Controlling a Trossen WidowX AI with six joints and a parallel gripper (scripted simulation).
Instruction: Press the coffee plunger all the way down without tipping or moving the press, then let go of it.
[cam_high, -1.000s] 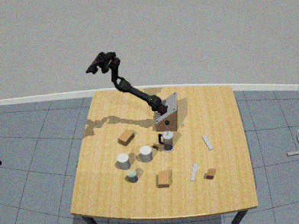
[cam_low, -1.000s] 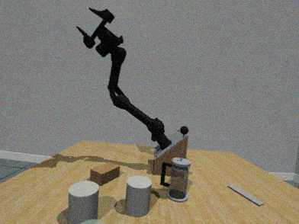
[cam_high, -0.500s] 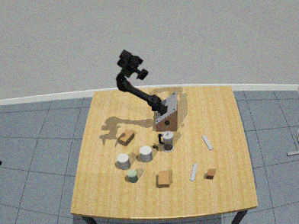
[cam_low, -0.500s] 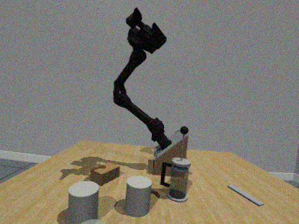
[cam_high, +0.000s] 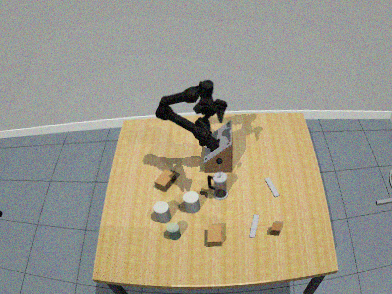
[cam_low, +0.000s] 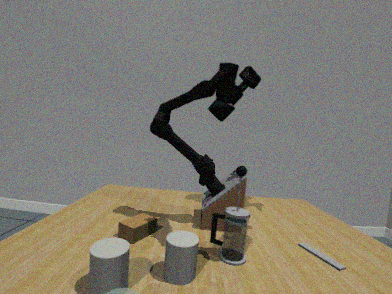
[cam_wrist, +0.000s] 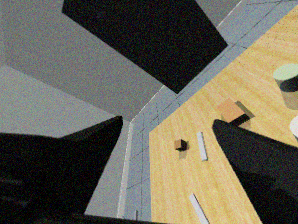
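The black two-fingered gripper (cam_high: 220, 110) (cam_low: 237, 94) (cam_wrist: 166, 121) is wide open up there, nothing between its fingers. Well below it, the black round plunger knob (cam_high: 219, 161) (cam_low: 241, 171) stands raised on its rod above the clear cylindrical coffee press (cam_high: 220, 186) (cam_low: 234, 237), which is upright on the pale wooden table (cam_high: 135, 260) (cam_low: 280, 280) (cam_wrist: 170, 185). Farther out from the gripper, beyond the press, a small brown block (cam_high: 276, 228) (cam_wrist: 180, 145) lies near a thin light-grey strip (cam_high: 254, 226) (cam_wrist: 202, 146).

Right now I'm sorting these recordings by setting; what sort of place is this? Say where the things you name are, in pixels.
Perhaps a coffee-making practice bench: a coffee press (cam_high: 220, 186) (cam_low: 234, 239) and white cylinders (cam_high: 191, 202) (cam_low: 181, 258) on a wooden table (cam_high: 135, 260) (cam_low: 280, 280).
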